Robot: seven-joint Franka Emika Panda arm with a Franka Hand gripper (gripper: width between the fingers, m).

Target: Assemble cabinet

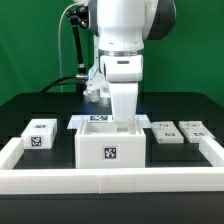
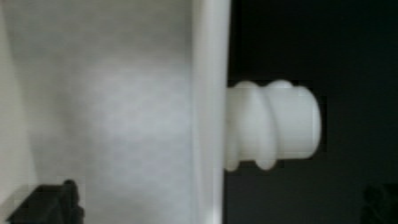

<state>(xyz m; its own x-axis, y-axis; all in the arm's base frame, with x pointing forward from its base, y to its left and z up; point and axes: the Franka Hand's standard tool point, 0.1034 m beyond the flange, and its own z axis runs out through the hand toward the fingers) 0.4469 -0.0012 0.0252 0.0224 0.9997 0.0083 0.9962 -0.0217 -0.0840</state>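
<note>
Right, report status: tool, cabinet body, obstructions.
Tool open, fingers either side of a white wall, nothing gripped. Large white plastic tagged cabinet box upright mid-table, arm at its open top. Small white tagged pieces lie apart on both sides, none blocking.

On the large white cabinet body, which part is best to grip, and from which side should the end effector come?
Probably the top rim of one wall of the cabinet body, coming straight down, one jaw inside and one outside. It stands open side up, its walls look thin and upright, and the whole box seems too wide to span.
</note>
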